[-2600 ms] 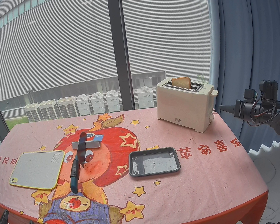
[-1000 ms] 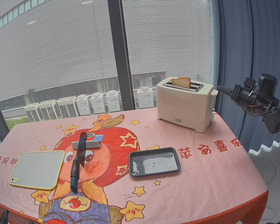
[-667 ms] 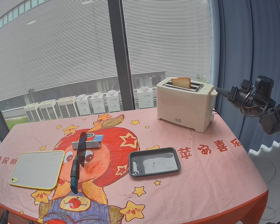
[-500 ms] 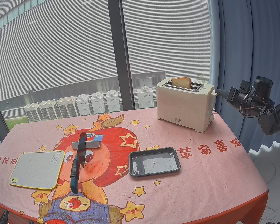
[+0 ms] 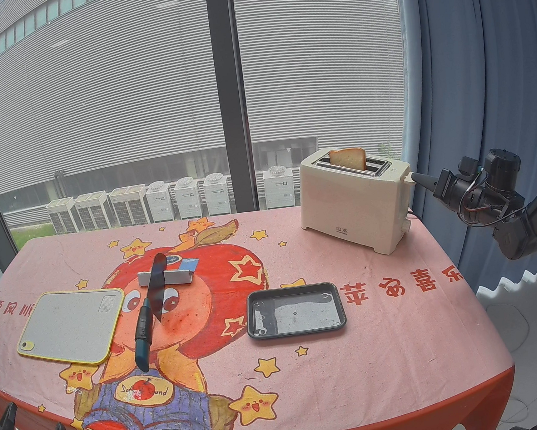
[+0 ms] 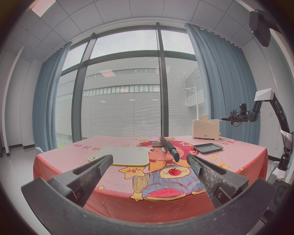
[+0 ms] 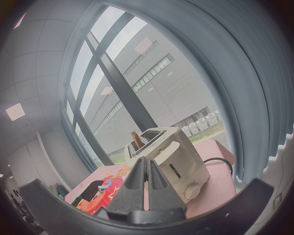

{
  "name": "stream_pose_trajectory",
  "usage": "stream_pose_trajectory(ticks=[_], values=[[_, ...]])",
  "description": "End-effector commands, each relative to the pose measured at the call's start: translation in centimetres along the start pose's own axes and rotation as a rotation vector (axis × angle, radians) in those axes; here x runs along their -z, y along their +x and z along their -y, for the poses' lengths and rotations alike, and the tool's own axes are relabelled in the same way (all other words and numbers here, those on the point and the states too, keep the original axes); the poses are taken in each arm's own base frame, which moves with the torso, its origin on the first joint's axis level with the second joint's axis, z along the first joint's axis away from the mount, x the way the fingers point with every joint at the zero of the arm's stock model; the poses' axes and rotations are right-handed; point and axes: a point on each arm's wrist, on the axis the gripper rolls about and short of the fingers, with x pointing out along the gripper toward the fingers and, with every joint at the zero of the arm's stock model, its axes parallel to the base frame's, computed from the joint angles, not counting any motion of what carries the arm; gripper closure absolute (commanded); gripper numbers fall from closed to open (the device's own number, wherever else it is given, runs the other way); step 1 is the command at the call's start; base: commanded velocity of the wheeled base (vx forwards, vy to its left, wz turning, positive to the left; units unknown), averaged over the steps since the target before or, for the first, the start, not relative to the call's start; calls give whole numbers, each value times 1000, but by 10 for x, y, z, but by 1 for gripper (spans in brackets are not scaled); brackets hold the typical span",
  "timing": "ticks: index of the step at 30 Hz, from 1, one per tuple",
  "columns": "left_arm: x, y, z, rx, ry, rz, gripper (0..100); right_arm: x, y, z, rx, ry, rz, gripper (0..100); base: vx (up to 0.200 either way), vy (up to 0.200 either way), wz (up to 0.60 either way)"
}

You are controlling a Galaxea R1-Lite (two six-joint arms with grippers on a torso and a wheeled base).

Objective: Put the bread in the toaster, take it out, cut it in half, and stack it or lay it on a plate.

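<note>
A cream toaster (image 5: 352, 201) stands at the table's back right, and a slice of bread (image 5: 348, 159) sticks up out of its near slot. My right gripper (image 5: 417, 178) is shut with nothing in it, its tip right beside the toaster's side lever (image 5: 410, 178). In the right wrist view the shut gripper (image 7: 146, 163) points at the lever (image 7: 167, 150), with the bread (image 7: 136, 139) upright behind. My left gripper (image 6: 150, 171) is open and holds nothing, low off the table's front left edge. A black tray-like plate (image 5: 295, 310) lies mid-table.
A yellow-rimmed cutting board (image 5: 71, 326) lies at the front left. A dark knife (image 5: 149, 312) leans on a small white rest (image 5: 164, 277) beside it. Blue curtains (image 5: 487, 78) hang close behind the right arm. The toaster's cord (image 7: 219, 160) trails off the table's right corner.
My right gripper has risen and moved left from beside the table to the toaster's side lever. Bread, knife, board and plate have not moved.
</note>
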Motion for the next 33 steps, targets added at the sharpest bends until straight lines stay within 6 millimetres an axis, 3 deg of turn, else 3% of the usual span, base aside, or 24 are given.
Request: stream_pose_trajectory(ticks=[1,33], values=[[5,0,0,-1,0,-1,0,1,1,1,1,1,-2,100,0,0,0],[5,0,0,-1,0,-1,0,8,2,8,23,18,-25,100,0,0,0]])
